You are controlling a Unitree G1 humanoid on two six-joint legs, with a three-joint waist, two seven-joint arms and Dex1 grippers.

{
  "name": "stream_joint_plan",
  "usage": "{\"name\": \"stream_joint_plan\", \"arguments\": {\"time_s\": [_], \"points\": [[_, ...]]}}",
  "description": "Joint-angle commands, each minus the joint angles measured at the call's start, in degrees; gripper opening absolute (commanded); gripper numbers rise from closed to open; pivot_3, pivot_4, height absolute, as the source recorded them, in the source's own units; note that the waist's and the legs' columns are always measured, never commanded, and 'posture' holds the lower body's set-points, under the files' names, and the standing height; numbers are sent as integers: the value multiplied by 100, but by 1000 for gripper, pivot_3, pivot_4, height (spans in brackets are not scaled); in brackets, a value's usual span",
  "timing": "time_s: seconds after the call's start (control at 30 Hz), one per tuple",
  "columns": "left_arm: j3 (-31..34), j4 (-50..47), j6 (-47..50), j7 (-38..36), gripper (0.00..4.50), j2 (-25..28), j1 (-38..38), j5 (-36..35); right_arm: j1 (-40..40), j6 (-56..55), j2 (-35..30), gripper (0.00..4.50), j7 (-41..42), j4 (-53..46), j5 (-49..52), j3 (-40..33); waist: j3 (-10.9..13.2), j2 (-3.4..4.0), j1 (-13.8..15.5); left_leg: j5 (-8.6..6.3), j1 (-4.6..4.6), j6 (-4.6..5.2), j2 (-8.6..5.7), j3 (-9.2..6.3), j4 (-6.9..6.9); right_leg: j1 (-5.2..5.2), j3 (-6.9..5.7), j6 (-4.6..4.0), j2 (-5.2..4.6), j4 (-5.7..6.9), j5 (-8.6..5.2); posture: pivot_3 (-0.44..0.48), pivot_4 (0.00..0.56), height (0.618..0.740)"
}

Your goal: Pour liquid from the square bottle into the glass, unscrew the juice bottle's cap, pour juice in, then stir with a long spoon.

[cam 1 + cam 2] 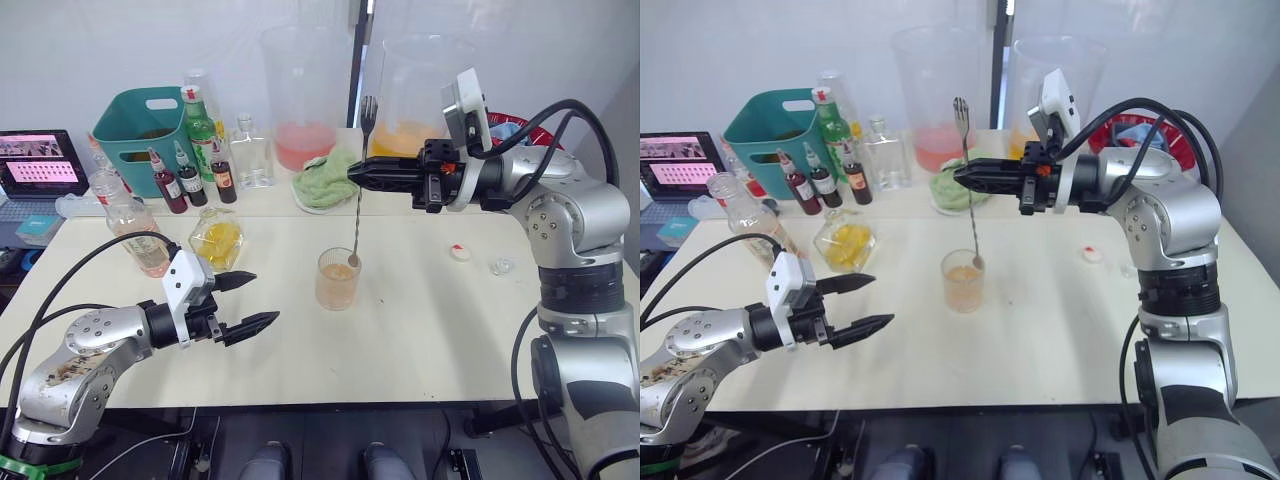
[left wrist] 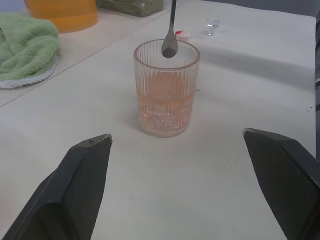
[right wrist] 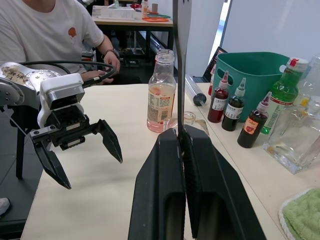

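While right gripper (image 1: 352, 174) pinches long spoon (image 1: 360, 180) over glass (image 1: 338, 278), left gripper (image 1: 246, 302) gapes empty.

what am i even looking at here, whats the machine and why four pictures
It is a humanoid robot with two arms, each ending in a two-fingered black gripper. Two pictures come from cameras on its head, looking down over a pale table. The other two come from cameras on its wrists, looking along the fingers.

The right gripper is shut on a long spoon, whose bowl hangs at the rim of a ribbed glass holding orange-pink drink. The left gripper is open, beside the glass, holding nothing.

Also on the table: an uncapped juice bottle, a squat square bottle with yellow contents, a white cap, a green cloth and a teal basket.
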Motion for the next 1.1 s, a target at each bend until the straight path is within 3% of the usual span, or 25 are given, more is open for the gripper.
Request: {"name": "stream_joint_plan", "arguments": {"time_s": [0.03,0.33,0.57,0.77,0.9,1.0,1.1], "points": [[170,-100,-103,-50,4448,2,-79,-116,-259,280,90,0,-251,-2,442,-502,0,0,-1,0,0,0,0,-1,0,0,0,0,0,0,0,0,150,740],[515,-215,-49,-46,4448,201,-126,-310,-403,747,31,0,-560,-5,1009,-985,0,0,-5,0,0,0,0,-1,0,0,0,0,0,1,0,0,150,740],[460,-189,-48,-341,4448,394,-231,-386,-710,1715,-463,0,-1248,-9,1469,-1440,1,0,12,0,-2,0,-1,4,0,1,-1,0,-2,-2,0,0,150,740],[575,-49,48,-430,4448,419,-443,-587,-907,2072,-1070,0,-1768,164,1219,-1473,1,0,1,0,-3,0,0,21,-1,1,-2,0,1,-7,0,0,150,740],[581,-78,302,-317,4448,384,-706,-910,-1020,2287,-1891,0,-1883,403,486,-824,2,1,12,0,-7,1,-1,26,1,1,-2,0,1,-6,-1,0,150,740],[553,-198,122,-287,4448,319,-644,-776,-1228,2990,-2310,0,-1600,716,250,-58,2,1,-3,-1,-8,2,-2,32,-1,0,0,0,-1,-15,-1,0,150,740],[444,-348,89,-153,4448,293,-498,-601,-1383,3018,-2533,0,-1204,1107,-343,925,2,1,-58,-1,-7,2,3,34,-2,1,0,-2,5,-17,-2,0,150,740]]}}
